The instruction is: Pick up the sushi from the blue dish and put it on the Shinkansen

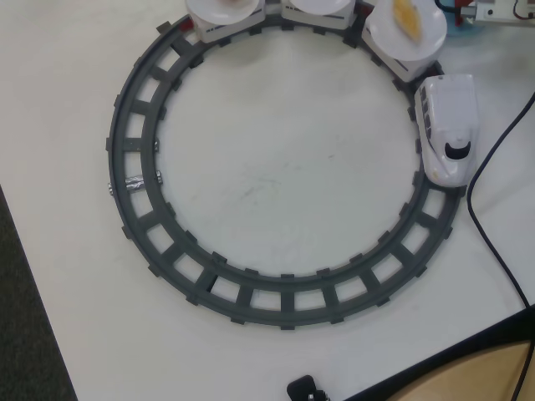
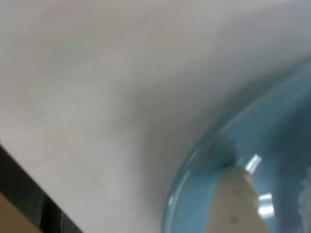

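In the blurred wrist view the blue dish (image 2: pixel 272 141) fills the lower right, resting on the white table. My gripper (image 2: pixel 272 187) hangs just over the dish. One cream finger (image 2: pixel 235 204) rises from the bottom edge and the other finger is out of view, so the gripper is open. The sushi's white edge barely shows in the dish at the right edge. In the overhead view the white Shinkansen (image 1: pixel 447 125) sits on the right side of the grey ring track (image 1: pixel 284 292), its plate-topped cars curving along the top edge.
The car behind the engine carries a white plate (image 1: pixel 407 38) with a yellow-orange piece (image 1: pixel 407 15) on it. A black cable (image 1: pixel 493 217) runs down the right side of the table. Dark floor borders the table on the left.
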